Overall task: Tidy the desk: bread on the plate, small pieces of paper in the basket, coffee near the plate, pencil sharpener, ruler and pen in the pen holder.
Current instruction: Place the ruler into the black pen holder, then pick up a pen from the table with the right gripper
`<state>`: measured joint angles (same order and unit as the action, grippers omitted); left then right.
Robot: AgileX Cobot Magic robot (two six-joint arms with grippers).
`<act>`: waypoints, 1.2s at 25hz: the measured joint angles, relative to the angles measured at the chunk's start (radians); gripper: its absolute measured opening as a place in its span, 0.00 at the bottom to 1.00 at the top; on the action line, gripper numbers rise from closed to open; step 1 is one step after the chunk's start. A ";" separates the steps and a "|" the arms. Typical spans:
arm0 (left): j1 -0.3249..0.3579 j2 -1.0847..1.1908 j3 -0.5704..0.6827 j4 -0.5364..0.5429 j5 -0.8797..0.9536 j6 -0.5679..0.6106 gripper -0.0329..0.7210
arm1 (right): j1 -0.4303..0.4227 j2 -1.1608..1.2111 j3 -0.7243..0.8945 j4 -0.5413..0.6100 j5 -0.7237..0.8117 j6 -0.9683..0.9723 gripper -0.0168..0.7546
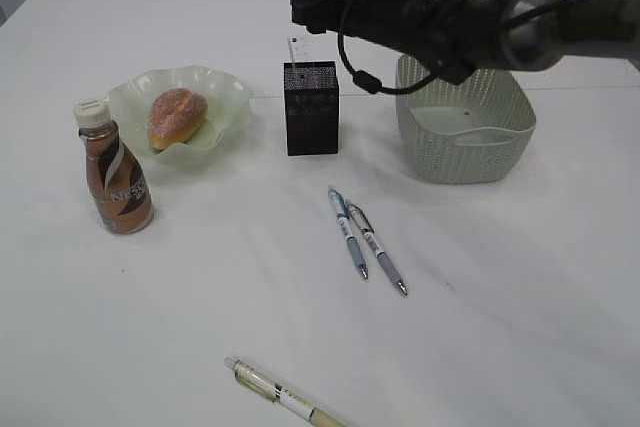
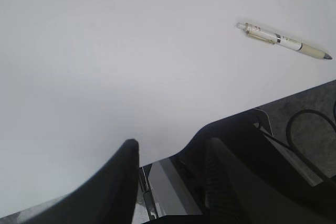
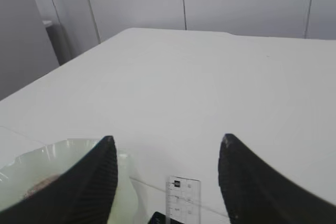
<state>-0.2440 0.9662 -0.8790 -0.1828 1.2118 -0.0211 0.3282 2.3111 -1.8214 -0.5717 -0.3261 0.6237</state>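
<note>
1. Overhead, the right gripper [image 3: 167,182] hangs with jaws spread and empty above the black pen holder [image 1: 311,108], where a clear ruler [image 3: 183,200] stands.
2. Nearby, bread [image 1: 177,117] sits on its plate [image 1: 228,97].
3. Apparently empty, the left gripper [image 2: 173,169] is parted near a pen [image 2: 283,41].

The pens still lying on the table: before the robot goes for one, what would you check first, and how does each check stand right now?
1. Ruler stands in the pen holder: ok.
2. Right tool open, nothing between its fingers: ok.
3. Right tool clear of the holder: not ok, it hangs right above the ruler.
4. Pens free to pick: ok. Two pens lie close side by side in front of the holder; a third pen lies alone near the table's front edge.
5. Left tool free: ok, nothing between its fingers, parked at the table's edge.
6. Bread on the plate, coffee beside it: ok.
</note>
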 joint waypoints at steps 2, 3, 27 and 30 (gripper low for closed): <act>0.000 0.000 0.000 0.002 0.000 0.000 0.45 | 0.000 -0.044 0.000 -0.076 0.098 0.083 0.64; 0.000 0.000 0.000 0.002 0.000 0.000 0.45 | 0.000 -0.069 0.000 -0.117 0.155 0.130 0.64; 0.000 0.000 0.000 0.000 0.023 0.000 0.45 | 0.224 -0.349 -0.002 0.098 1.339 -0.083 0.49; 0.000 0.000 0.000 0.000 0.025 0.000 0.45 | 0.224 -0.349 -0.002 0.249 1.488 -0.270 0.49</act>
<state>-0.2440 0.9662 -0.8790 -0.1828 1.2369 -0.0211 0.5523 1.9624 -1.8230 -0.3230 1.1623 0.3538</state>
